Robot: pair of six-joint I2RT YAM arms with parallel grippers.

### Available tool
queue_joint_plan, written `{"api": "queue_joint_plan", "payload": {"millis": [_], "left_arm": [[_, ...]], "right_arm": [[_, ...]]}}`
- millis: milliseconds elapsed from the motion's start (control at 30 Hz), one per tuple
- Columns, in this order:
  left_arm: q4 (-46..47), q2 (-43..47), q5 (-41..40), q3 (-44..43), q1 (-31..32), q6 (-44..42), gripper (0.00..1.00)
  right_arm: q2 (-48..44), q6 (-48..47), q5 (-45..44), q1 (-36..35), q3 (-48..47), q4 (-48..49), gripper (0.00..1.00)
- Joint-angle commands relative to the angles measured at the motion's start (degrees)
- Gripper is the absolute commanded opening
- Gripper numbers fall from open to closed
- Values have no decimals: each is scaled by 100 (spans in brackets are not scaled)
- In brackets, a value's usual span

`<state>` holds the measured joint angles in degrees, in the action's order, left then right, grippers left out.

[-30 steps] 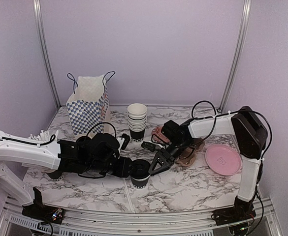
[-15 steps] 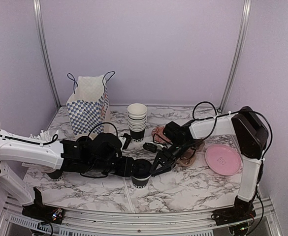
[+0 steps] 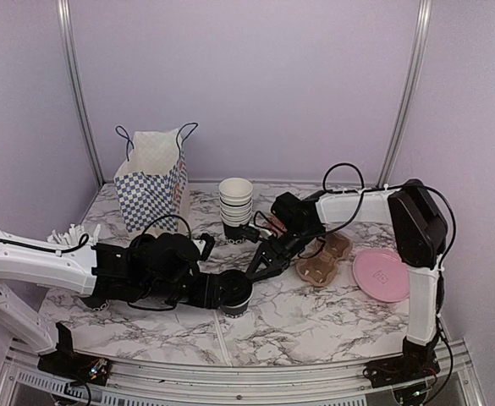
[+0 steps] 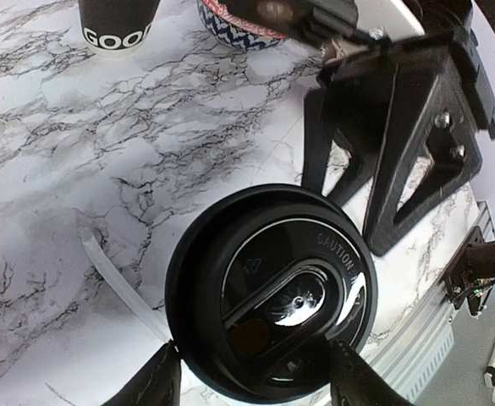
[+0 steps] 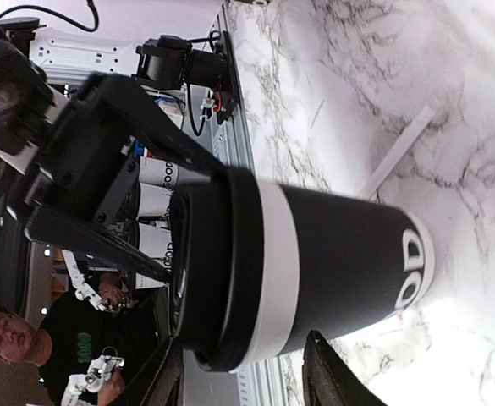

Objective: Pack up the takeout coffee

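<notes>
The takeout coffee (image 3: 234, 301) is a small black cup with white print and a black lid, standing on the marble table (image 3: 315, 313) near the front middle. My left gripper (image 3: 228, 293) is part open and opening at the lid's edge; in the left wrist view the lid (image 4: 272, 292) sits between my fingertips (image 4: 158, 381). My right gripper (image 3: 261, 263) is open and empty, just up and right of the cup, its fingertips still at the lid's edge. Its black fingers (image 4: 399, 161) stand beside the lid. In the right wrist view the cup (image 5: 340, 254) lies beyond my open gripper (image 5: 243, 376).
A checkered paper bag (image 3: 152, 179) stands open at the back left. A stack of white-rimmed cups (image 3: 235, 207) and a patterned bowl (image 3: 272, 227) are behind the cup. A brown cup carrier (image 3: 321, 258) and pink plate (image 3: 382, 275) lie to the right. A white stirrer (image 4: 120, 283) lies beside the cup.
My right gripper has drawn back toward the far side, uncovering the brown carrier. My left gripper and the cup have shifted slightly left.
</notes>
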<state>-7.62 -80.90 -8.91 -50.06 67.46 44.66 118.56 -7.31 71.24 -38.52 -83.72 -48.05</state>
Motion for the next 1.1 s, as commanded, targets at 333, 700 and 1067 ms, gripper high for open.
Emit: {"api": "queue_joint_plan", "payload": {"millis": [333,700,1067], "left_arm": [[-236,134,-146,-90,69,-238,68],[-199,210,-187,-328,26,-882,68],[845,286,-1281,573,704,-2339,72]], "right_arm": [[-121,-452,-473,216,-585,103,59],[-428,-826,-958,468,-413,80,66],[-1535,-3210,-2368,454,-239,56,71]]}}
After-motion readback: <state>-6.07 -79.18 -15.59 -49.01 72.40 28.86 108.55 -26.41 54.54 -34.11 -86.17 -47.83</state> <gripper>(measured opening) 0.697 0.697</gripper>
